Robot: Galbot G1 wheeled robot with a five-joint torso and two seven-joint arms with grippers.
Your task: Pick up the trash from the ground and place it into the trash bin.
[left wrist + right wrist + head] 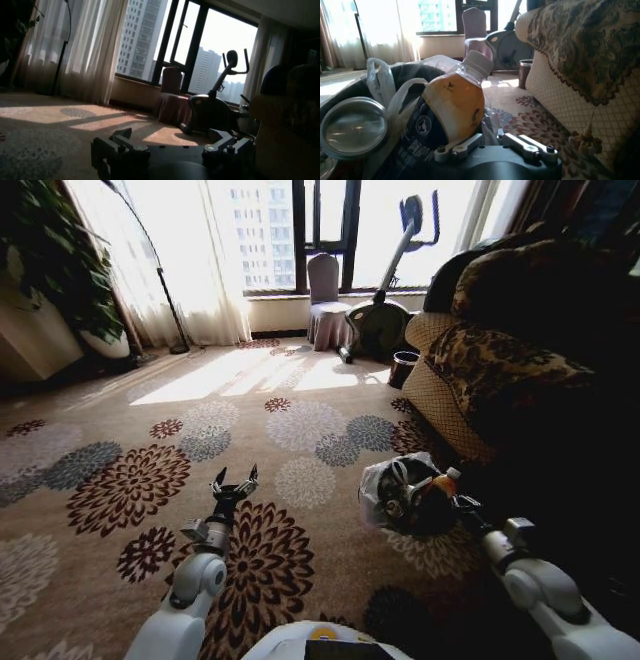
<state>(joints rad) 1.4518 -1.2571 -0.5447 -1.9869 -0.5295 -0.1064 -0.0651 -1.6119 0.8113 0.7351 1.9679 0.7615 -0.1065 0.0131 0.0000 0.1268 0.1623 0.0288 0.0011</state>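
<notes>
- Left gripper held low over the flowered carpet, fingers spread wide, nothing between them; in the left wrist view the same spread fingers empty, pointing toward the window.
- Right gripper at the bin's near rim, on the sofa side; in the right wrist view, fingers parted a little, the bottle's side resting against the left one; whether actually clamped, cannot tell.
- Bottle tilted, orange liquid inside, pale cap pointing up toward the window; seen from the head as an orange spot at the bin's rim, right at the gripper.
- Bin on the carpet just beside the sofa, lined with a crinkled pale bag.
- Inside the bin: a can showing its round metal end, a white knotted bag with loops standing up, and the bottle's dark printed label.
- Well beyond, by the window: a covered chair, an exercise bike and a small dark bucket near the sofa's far end.
</notes>
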